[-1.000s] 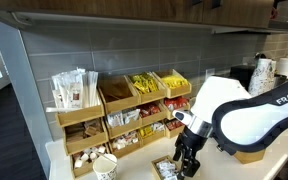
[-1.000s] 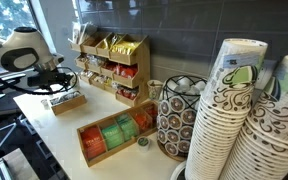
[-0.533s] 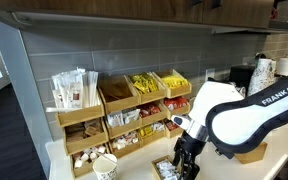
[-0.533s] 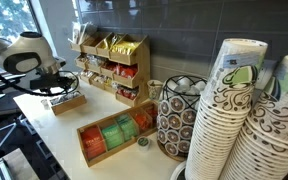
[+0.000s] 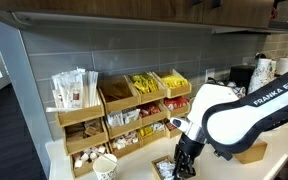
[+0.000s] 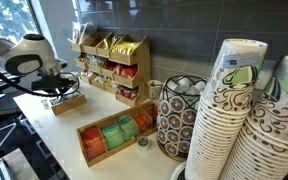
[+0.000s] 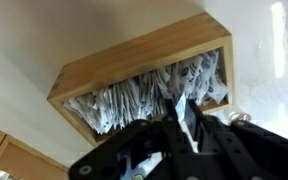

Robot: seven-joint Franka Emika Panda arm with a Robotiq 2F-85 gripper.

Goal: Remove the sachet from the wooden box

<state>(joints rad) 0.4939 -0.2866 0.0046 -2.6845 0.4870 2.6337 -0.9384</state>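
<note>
The wooden box (image 7: pixel 134 60) is a low light-wood tray packed with white printed sachets (image 7: pixel 124 100). In the wrist view my gripper (image 7: pixel 183 116) reaches into the box's right end, its black fingers (image 7: pixel 169 128) drawn in on one upright sachet (image 7: pixel 182 106). In both exterior views the gripper (image 5: pixel 184 163) (image 6: pixel 59 92) points down into the box (image 5: pixel 165 169) (image 6: pixel 70 103) on the white counter. The arm hides part of the box in an exterior view.
A tiered wooden rack (image 5: pixel 124 110) (image 6: pixel 114 65) stands against the grey wall behind the box. A paper cup (image 5: pixel 105 167) sits near the counter edge. A long wooden tray (image 6: pixel 112 135), a wire basket (image 6: pixel 176 118) and stacked patterned cups (image 6: pixel 244 120) lie further along.
The gripper has sunk a little further into the box and its jaws have drawn together around one sachet. The box has not moved.
</note>
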